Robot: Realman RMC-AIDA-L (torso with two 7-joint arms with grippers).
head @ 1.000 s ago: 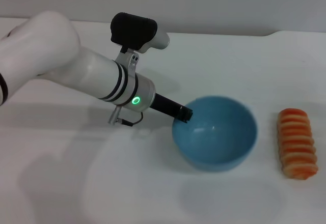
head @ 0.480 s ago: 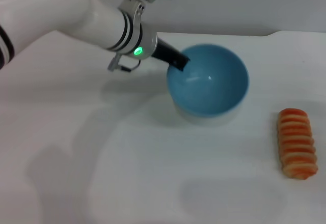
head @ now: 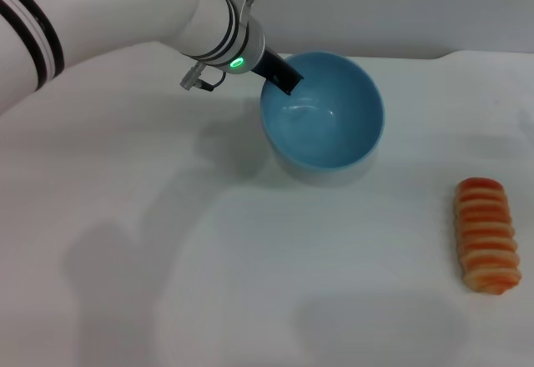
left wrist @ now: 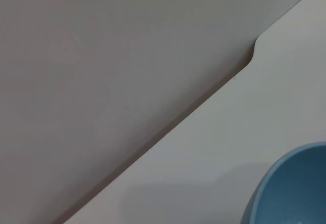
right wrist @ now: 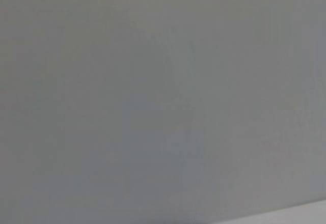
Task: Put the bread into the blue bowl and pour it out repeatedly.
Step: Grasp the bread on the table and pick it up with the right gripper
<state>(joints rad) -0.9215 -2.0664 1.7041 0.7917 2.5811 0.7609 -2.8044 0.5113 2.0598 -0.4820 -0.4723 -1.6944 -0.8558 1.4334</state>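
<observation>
Bread (head: 487, 235) is lying nearest, on the table's (head: 250, 300) right side, long axis running near to far, well apart from the bowl (head: 324, 110). Farther back, the left gripper (head: 284, 76) is clamping the bowl's left rim, holding it tilted and empty.

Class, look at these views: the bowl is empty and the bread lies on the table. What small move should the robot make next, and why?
Probably move the open right gripper to the bread, keeping hold of the blue bowl. The left hand holds it by the rim, lifted and tilted, with nothing inside, while the bread lies apart to the robot's right, waiting to be put in.
</observation>
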